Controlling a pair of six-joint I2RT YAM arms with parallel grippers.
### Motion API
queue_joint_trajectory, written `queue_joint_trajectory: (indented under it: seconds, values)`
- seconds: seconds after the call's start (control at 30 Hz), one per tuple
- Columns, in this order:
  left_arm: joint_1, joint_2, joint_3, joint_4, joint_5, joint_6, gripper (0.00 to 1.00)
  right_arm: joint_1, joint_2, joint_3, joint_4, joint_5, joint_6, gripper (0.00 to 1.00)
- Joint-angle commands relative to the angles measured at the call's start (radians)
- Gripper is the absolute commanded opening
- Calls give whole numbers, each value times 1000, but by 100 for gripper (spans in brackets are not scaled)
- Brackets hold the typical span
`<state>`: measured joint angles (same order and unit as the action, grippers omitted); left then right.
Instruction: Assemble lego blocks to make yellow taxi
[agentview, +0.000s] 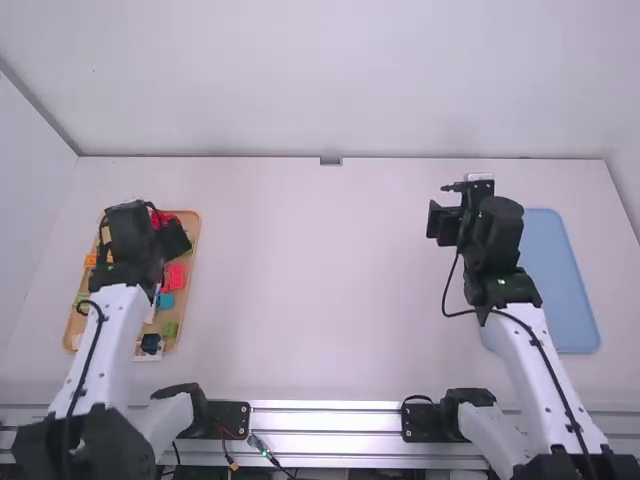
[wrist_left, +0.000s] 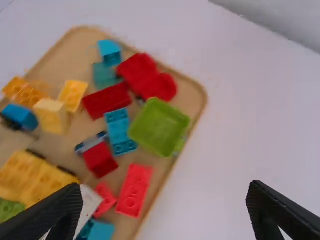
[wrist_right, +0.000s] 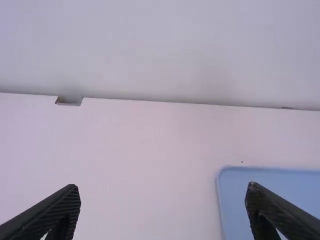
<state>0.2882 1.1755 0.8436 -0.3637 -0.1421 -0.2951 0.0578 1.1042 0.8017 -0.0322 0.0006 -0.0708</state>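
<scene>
Your left gripper (agentview: 170, 238) sits over the wooden tray (agentview: 193, 235) in the high view, its two fingers spread wide. Your right gripper (agentview: 446, 222) is also wide, over the far right part of the white table (agentview: 310, 280).

Your taxi parts are in the wooden tray. From the left wrist view you have a long yellow block with black strips (wrist_left: 30, 177), next to a small green studded brick (wrist_left: 9, 207); a pale yellow block (wrist_left: 54, 120); a flatter yellow studded brick (wrist_left: 73, 94); a dark red brick (wrist_left: 106, 100), beside a red piece with a rounded end (wrist_left: 147, 77); a blue studded brick (wrist_left: 119, 131), just beside an open green plastic box (wrist_left: 159, 127) near the tray's rim; and a long red studded brick (wrist_left: 135, 190).

The pale block looks blurred, so it may be two pieces.

You have a flat light-blue tray (agentview: 560, 285) on the table's right side, partly under the right arm (agentview: 530, 350).
</scene>
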Motion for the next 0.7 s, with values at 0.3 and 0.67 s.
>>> queue_joint_trajectory:
  seconds: [0.3,0.67]
  values:
    - [239,490,377,-280,-9,-233,98,73,124,125,3,1,-119,98]
    - [250,587,327,-207,30,-240,99,53,138,135,28,0,-119,99]
